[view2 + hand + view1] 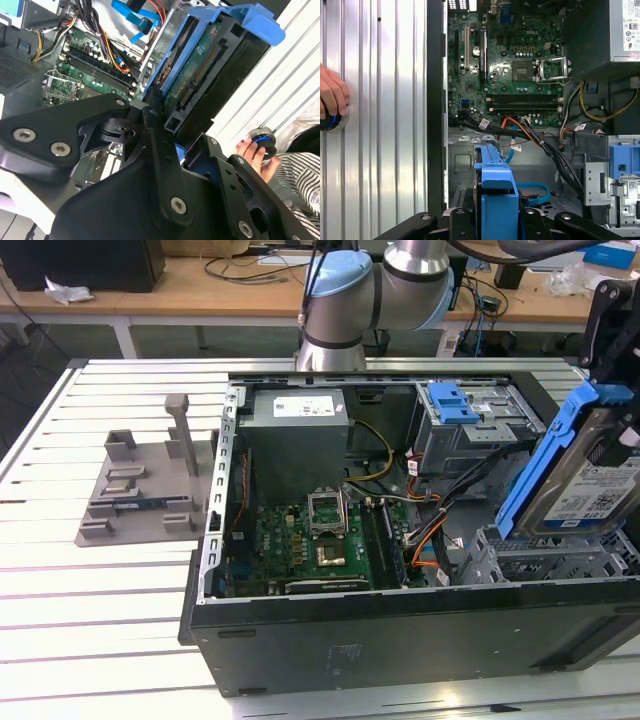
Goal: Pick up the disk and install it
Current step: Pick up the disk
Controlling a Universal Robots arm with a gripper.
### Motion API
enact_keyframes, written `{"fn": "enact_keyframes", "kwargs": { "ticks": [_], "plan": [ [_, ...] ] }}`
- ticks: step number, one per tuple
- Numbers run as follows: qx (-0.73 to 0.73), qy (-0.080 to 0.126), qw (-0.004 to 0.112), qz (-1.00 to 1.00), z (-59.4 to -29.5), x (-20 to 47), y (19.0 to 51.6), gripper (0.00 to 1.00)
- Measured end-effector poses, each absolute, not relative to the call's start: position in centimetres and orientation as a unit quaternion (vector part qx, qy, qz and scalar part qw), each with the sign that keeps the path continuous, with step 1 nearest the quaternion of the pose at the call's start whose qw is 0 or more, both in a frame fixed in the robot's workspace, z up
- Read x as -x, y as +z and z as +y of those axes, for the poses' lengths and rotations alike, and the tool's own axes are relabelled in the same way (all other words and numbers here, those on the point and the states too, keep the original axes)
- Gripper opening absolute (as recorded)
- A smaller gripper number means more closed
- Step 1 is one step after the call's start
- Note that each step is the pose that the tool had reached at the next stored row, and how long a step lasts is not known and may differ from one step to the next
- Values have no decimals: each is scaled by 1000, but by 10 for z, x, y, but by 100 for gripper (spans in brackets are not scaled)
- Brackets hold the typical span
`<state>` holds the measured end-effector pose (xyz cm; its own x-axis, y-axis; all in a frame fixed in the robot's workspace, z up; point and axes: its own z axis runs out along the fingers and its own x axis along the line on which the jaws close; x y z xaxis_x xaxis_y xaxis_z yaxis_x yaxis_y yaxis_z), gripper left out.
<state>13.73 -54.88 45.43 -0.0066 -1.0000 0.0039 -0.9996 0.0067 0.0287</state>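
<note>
The pincer (494, 220) grips the disk (585, 485), tilted above the drive cage (545, 560) at four o'clock of the open case (400, 630) in the exterior view; it likely needs squaring to that cage, clear of the cables (440, 535).

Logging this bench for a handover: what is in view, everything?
disk: one, silver in a blue carrier, tilted above the case, exterior view's right
computer case: one, black, open, on the table
motherboard: one, green, inside the case
power supply: one, grey, inside the case's far side
drive cage: one, grey with blue latch, inside the case
fixture: one, grey, exterior view's left
table: one, white, slatted
knob: one, dark with blue ring, on the table
hand: one, on the knob
gripper: one, black, shut on the disk
</note>
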Motion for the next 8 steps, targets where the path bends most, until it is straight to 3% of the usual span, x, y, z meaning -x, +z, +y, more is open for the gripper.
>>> {"fn": "enact_keyframes", "kwargs": {
  "ticks": [8],
  "plan": [
    [-705, -9, 12, -709, -546, -136, 451, 36]
  ]
}}
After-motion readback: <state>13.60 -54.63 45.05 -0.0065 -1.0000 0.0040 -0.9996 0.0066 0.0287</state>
